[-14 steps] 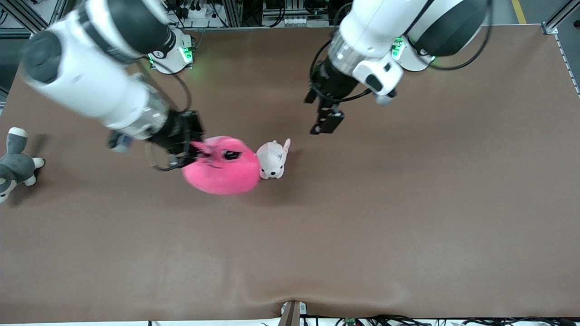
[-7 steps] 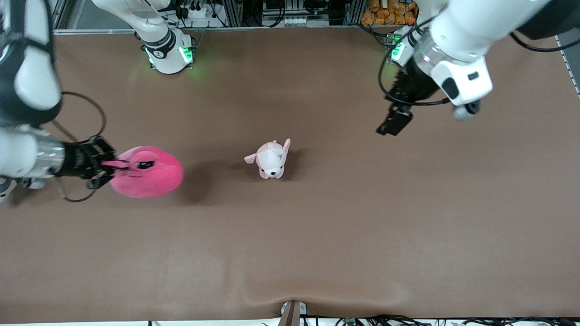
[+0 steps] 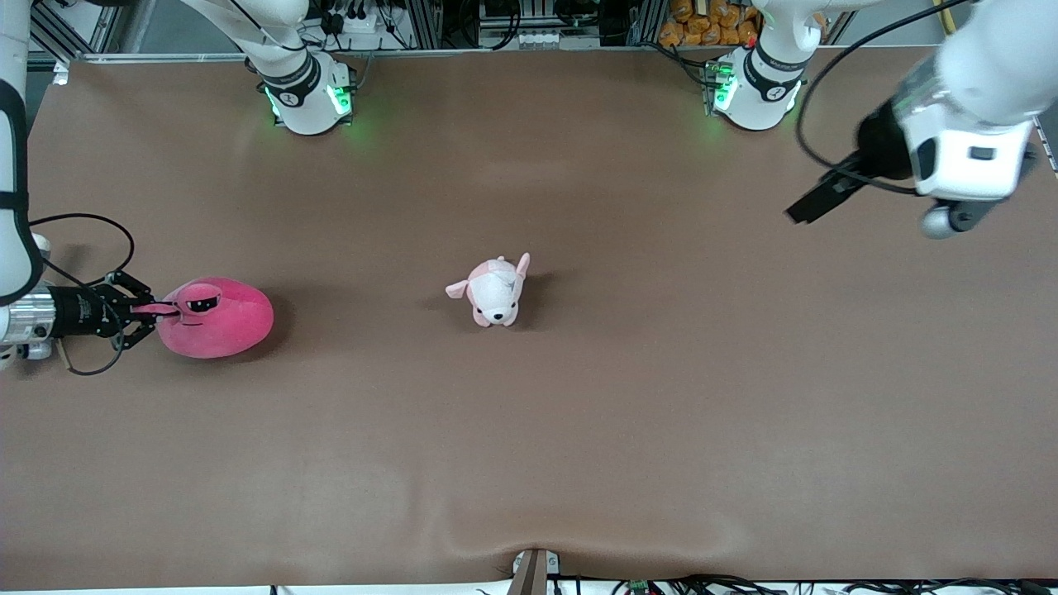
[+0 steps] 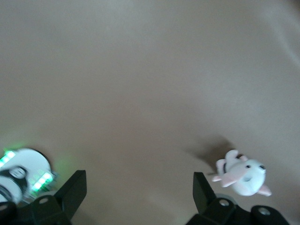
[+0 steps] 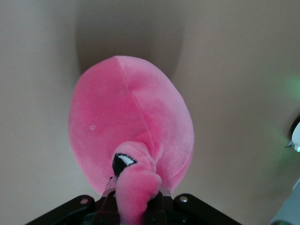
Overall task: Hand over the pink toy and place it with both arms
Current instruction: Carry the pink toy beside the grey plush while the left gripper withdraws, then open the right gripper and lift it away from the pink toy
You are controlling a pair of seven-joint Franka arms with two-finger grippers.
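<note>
Your right pincer is clamped on the pink toy's snout low at its own end of the desk, left pincer gaping and empty high above the other end, so placing's in hand: lower and let go.

- A brown worktop fills the view, its covering rippled at the near edge.
- Aluminium framing and cables border it.
- Orange packets sit past its edge.
</note>
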